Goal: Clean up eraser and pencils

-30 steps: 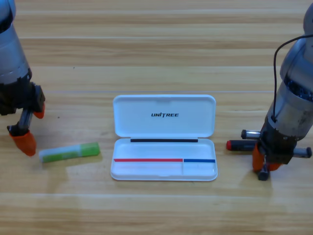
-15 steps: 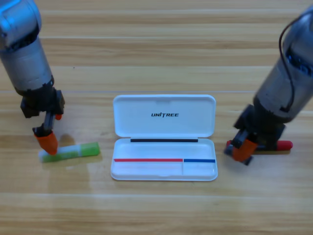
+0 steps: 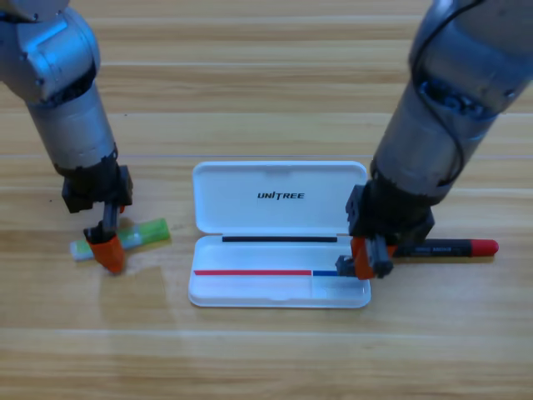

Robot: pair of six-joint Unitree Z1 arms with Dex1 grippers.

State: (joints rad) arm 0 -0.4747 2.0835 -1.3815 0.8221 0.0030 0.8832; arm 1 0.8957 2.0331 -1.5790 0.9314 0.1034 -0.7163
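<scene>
Wooden planks of the desk [image 3: 266,92] run left to right beneath a white case [image 3: 279,235] lying open at the middle, lid folded back toward the far side so its tray faces up, presumably ready to receive the items. On the left, the left hand [image 3: 107,250] points down at the green and white stick, which lies flat on the desk just left of the case; one orange tip sits on or against the stick's near edge, but whether it grips the stick cannot be told. On the right, the right hand [image 3: 364,260] hangs over the tray's right end, probably to drop something there, though what it carries, if anything, is hidden, as is the eraser. Just behind it the black pencil [image 3: 450,247] with a red end lies on the desk right of the case.
</scene>
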